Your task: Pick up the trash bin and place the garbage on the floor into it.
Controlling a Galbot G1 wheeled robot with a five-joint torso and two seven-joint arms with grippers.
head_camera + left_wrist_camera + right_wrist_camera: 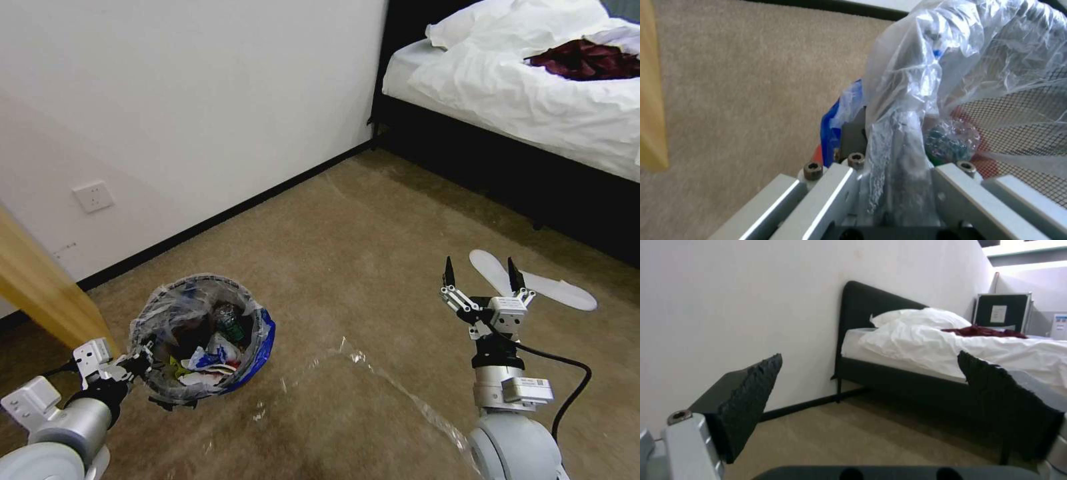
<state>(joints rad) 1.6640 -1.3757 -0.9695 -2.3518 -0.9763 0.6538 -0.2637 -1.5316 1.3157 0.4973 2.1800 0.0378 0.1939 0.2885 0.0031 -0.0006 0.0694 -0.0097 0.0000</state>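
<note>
The trash bin, lined with a crinkled clear bag and showing blue on one side, sits low left over the floor. It is tilted; I cannot tell if it touches the carpet. My left gripper is shut on its near rim, the fingers clamped over the bag-covered edge. Garbage lies inside: white paper wads and a green-label bottle. My right gripper is raised at the right, open and holding nothing, its fingers spread wide.
A bed with white bedding fills the far right. Flat white slippers lie just beyond the right gripper. A wooden beam slants beside the bin, below the white wall. A shiny piece of clear plastic crosses the carpet.
</note>
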